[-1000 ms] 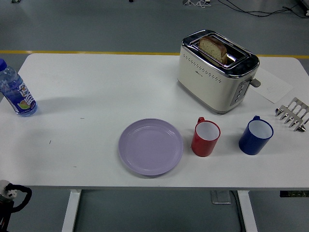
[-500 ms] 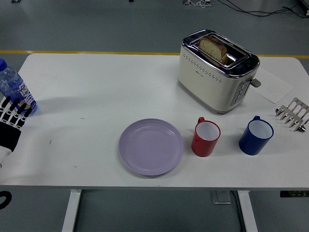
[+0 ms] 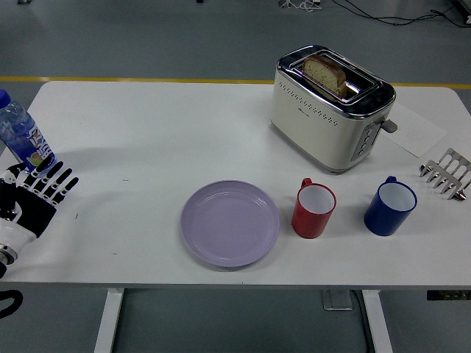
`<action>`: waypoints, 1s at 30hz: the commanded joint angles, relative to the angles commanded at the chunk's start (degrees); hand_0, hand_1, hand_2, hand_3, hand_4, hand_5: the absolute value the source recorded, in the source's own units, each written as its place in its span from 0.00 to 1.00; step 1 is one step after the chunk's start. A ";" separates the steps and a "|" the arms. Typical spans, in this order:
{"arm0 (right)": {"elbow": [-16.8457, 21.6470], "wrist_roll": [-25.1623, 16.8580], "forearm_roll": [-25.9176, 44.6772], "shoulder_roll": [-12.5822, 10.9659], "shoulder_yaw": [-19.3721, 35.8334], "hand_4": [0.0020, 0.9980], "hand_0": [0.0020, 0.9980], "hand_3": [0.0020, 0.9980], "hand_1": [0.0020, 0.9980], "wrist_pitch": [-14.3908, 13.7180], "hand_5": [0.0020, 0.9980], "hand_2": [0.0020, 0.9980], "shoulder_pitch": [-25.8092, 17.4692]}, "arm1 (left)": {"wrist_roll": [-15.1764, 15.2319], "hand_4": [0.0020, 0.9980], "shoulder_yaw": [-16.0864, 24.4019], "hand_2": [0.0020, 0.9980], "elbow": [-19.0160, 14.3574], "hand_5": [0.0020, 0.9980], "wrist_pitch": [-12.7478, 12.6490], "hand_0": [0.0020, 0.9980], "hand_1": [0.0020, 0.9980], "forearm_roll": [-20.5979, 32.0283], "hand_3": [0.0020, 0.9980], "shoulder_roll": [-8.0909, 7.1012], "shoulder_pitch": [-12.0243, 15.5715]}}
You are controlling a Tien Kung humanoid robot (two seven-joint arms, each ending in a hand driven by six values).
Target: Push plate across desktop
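A round lilac plate (image 3: 230,223) lies flat near the front edge of the white table (image 3: 147,132), about the middle. My left hand (image 3: 40,193) hovers over the table's left edge, black with white knuckle joints, fingers spread and holding nothing. It is well to the left of the plate, just in front of a water bottle (image 3: 20,136). My right hand is out of sight.
A red mug (image 3: 314,210) stands right beside the plate, and a blue mug (image 3: 389,206) further right. A cream toaster (image 3: 331,107) with a slice of bread sits behind them. A metal toast rack (image 3: 447,173) and a paper sheet lie at the right edge.
My left hand has come in from in front of the table's left corner and moved rightward over the tabletop, fingers spread. The plate and mugs have not moved.
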State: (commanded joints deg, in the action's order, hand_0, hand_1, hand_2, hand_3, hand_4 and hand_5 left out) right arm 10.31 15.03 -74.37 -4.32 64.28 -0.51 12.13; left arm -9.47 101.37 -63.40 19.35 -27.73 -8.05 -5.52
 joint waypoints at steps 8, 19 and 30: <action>0.00 0.00 -0.39 0.04 0.18 0.36 0.64 0.58 0.61 0.03 0.15 0.63 0.07 | 0.23 0.52 -0.20 0.66 0.33 1.00 -0.29 0.63 0.68 0.05 0.64 0.29 -0.43; 0.00 -0.08 -0.30 -0.03 0.13 0.36 0.64 0.58 0.61 0.02 0.15 0.63 0.08 | 1.04 0.53 -0.12 0.66 0.40 1.00 -1.12 0.63 0.68 0.38 0.65 0.40 -0.21; 0.00 0.03 -0.50 0.10 0.51 0.36 0.64 0.58 0.61 -0.01 0.15 0.63 0.09 | 2.53 0.53 -0.50 0.67 0.55 1.00 -2.03 0.64 0.68 0.60 0.66 0.51 -0.10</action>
State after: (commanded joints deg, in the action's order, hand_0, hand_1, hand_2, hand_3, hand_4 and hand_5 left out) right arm 10.31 15.06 -74.88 -4.23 64.79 -0.52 12.22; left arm -6.94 100.87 -62.85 17.32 -27.13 -7.54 -5.62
